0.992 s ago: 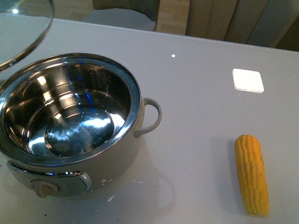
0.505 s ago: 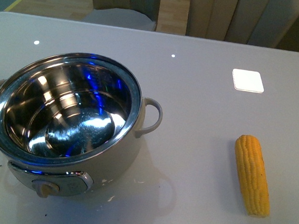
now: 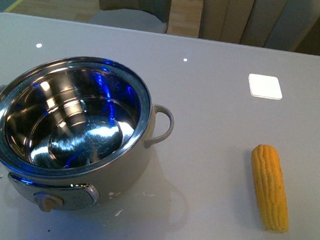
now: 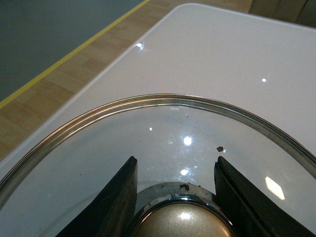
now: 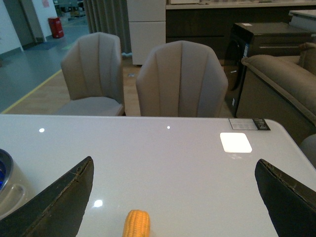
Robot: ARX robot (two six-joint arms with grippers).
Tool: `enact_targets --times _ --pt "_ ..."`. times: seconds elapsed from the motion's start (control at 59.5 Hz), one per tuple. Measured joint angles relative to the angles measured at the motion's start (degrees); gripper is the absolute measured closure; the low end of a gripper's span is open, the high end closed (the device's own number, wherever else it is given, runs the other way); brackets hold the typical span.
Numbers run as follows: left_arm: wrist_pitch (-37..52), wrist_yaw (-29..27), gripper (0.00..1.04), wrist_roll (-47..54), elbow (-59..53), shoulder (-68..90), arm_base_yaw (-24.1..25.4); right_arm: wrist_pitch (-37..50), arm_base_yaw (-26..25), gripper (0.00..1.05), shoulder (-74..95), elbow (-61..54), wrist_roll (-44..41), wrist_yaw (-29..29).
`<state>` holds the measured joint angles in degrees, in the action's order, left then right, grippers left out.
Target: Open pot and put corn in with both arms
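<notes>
Our left pincer (image 4: 175,170) clamps the round glass lid (image 4: 173,123) by its smooth golden knob (image 4: 180,223), which could slip. Our right pincer (image 5: 174,165) gapes; the tapered yellow corn cob (image 5: 136,223) ahead may roll if nudged.

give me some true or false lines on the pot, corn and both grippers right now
1. The pot has no lid on it. True.
2. The corn lies inside the pot. False: it lies on the table, to the right of the pot.
3. The left gripper holds the glass lid by its knob, one jaw on each side. True.
4. The right gripper is shut on the corn. False: its jaws stand wide open and the corn lies untouched.
5. A white square lies on the table beyond the corn. True.
</notes>
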<state>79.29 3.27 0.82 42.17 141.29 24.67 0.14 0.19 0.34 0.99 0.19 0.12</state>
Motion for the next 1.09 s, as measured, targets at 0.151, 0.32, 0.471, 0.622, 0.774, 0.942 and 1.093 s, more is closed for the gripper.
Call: enact_targets --times 0.151,0.32,0.471,0.622,0.774,0.942,1.093 --pt "0.13 0.39 0.64 0.0 0.74 2.36 0.0 0.0 0.0 0.09 -0.02 0.0 0.02 0.0" --pt "0.15 1.07 0.64 0.0 1.57 4.76 -0.02 -0.02 0.0 0.09 -0.02 0.0 0.0 0.0" --pt "0.17 1.09 0.64 0.0 2.25 6.8 -0.02 0.0 0.0 0.09 -0.02 0.0 0.02 0.0" --pt "0.28 1.09 0.64 0.17 2.6 8.28 -0.02 0.0 0.0 0.09 -0.02 0.0 0.0 0.0" --pt "0.35 1.05 0.64 0.2 3.1 8.61 -0.02 -0.02 0.0 0.09 -0.02 0.0 0.0 0.0" --pt "0.35 0.81 0.64 0.2 4.13 9.07 -0.02 0.0 0.0 0.09 -0.02 0.0 0.0 0.0" --pt "0.42 -0.07 0.64 0.2 6.19 10.38 -0.02 0.0 0.0 0.09 -0.02 0.0 0.0 0.0"
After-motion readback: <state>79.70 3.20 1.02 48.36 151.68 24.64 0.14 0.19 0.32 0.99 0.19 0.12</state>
